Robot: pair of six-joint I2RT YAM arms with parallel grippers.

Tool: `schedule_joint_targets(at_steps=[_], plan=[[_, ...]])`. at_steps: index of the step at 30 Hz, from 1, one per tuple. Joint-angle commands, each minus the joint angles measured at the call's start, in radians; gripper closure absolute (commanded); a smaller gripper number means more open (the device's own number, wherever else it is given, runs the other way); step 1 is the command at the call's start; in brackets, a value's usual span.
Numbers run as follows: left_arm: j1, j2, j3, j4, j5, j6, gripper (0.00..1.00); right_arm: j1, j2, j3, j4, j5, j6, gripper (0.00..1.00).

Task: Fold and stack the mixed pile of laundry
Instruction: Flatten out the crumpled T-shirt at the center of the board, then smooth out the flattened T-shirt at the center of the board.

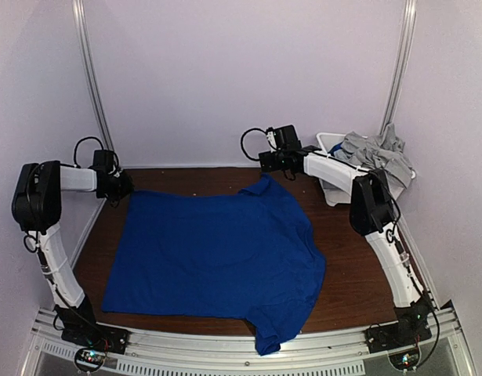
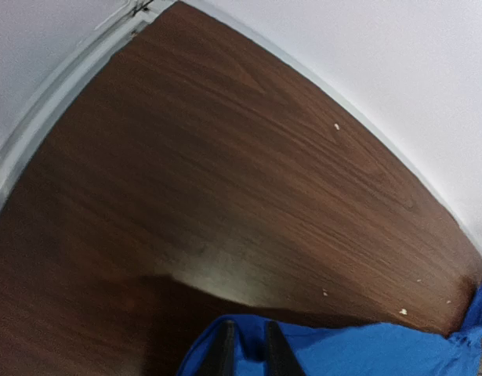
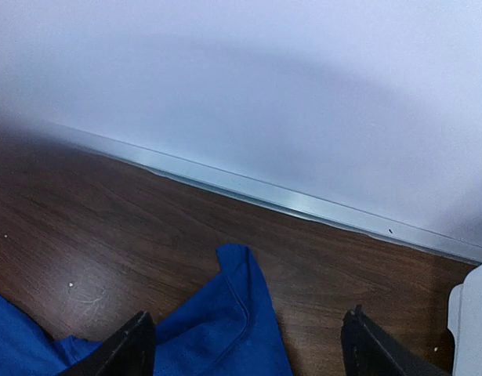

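A royal-blue shirt (image 1: 217,251) lies spread flat on the brown table (image 1: 350,274), one sleeve hanging over the near edge. My left gripper (image 1: 121,188) sits at the shirt's far left corner. In the left wrist view its fingers (image 2: 225,351) stand almost together, with nothing pinched between them and the blue cloth (image 2: 366,352) below. My right gripper (image 1: 266,162) hovers at the far right corner. Its jaws are wide open (image 3: 252,348), and the pointed blue corner (image 3: 225,313) lies loose on the table between them. Light-grey garments (image 1: 374,153) are heaped at the back right.
A white plastic bin (image 1: 328,142) at the back right holds the grey garments; its corner (image 3: 468,321) shows beside my right fingers. White walls and a metal rail (image 3: 303,204) close the table at the back and sides.
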State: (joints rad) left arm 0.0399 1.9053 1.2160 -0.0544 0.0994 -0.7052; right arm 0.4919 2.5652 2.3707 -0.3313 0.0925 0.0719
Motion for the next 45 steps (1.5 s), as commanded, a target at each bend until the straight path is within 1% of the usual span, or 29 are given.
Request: schedule_joint_targets(at_steps=[1,2,3,4,6,8,11,14,16,18,21,22,24,26,30,33,37,39,43,45], plan=[[0.039,0.006,0.085,0.011,0.031,0.013,0.55,-0.021,-0.126,-0.028,-0.053,-0.078,0.025,0.06],[0.040,-0.016,0.085,0.006,0.011,0.024,0.43,-0.022,-0.172,-0.068,-0.049,-0.139,0.019,0.03],[0.040,-0.039,0.088,-0.010,-0.005,0.036,0.33,-0.020,-0.222,-0.110,-0.044,-0.171,0.017,0.01],[0.039,-0.062,0.091,-0.024,-0.001,0.056,0.28,-0.022,-0.270,-0.162,-0.035,-0.203,0.015,0.01],[0.035,-0.102,0.082,-0.037,0.017,0.079,0.22,-0.023,-0.373,-0.275,-0.018,-0.255,0.012,0.02],[0.020,-0.134,0.056,-0.020,0.078,0.107,0.21,-0.023,-0.466,-0.403,0.007,-0.289,0.017,0.05],[-0.035,-0.146,0.044,-0.009,0.173,0.190,0.21,-0.024,-0.569,-0.574,0.024,-0.309,0.034,0.11],[-0.163,-0.118,0.086,-0.020,0.200,0.283,0.20,-0.024,-0.639,-0.710,0.024,-0.323,0.052,0.17],[-0.260,-0.074,0.152,-0.047,0.190,0.357,0.19,-0.024,-0.675,-0.788,0.027,-0.326,0.064,0.23],[-0.339,-0.007,0.250,-0.103,0.148,0.428,0.18,-0.026,-0.709,-0.854,0.017,-0.320,0.075,0.29],[-0.430,0.119,0.417,-0.185,0.098,0.513,0.16,-0.026,-0.761,-0.967,0.036,-0.315,0.091,0.37],[-0.457,0.164,0.472,-0.206,0.086,0.537,0.14,-0.026,-0.772,-1.009,0.041,-0.316,0.095,0.40],[-0.507,0.258,0.588,-0.250,0.044,0.579,0.08,-0.026,-0.782,-1.053,0.043,-0.311,0.111,0.46],[-0.554,0.366,0.701,-0.289,-0.014,0.623,0.07,-0.025,-0.785,-1.094,0.055,-0.302,0.131,0.53],[-0.630,0.535,0.904,-0.350,-0.145,0.693,0.03,-0.029,-0.764,-1.145,0.092,-0.298,0.161,0.60],[-0.666,0.618,1.004,-0.353,-0.202,0.744,0.02,-0.029,-0.754,-1.168,0.115,-0.315,0.179,0.65],[-0.703,0.696,1.091,-0.325,-0.266,0.801,0.02,-0.030,-0.748,-1.208,0.149,-0.342,0.198,0.69],[-0.715,0.735,1.146,-0.319,-0.258,0.827,0.02,-0.029,-0.739,-1.226,0.166,-0.360,0.205,0.71],[-0.726,0.844,1.312,-0.352,-0.292,0.855,0.02,-0.029,-0.710,-1.239,0.169,-0.356,0.207,0.73],[-0.726,0.873,1.355,-0.354,-0.294,0.861,0.02,-0.029,-0.699,-1.244,0.174,-0.350,0.207,0.73]])
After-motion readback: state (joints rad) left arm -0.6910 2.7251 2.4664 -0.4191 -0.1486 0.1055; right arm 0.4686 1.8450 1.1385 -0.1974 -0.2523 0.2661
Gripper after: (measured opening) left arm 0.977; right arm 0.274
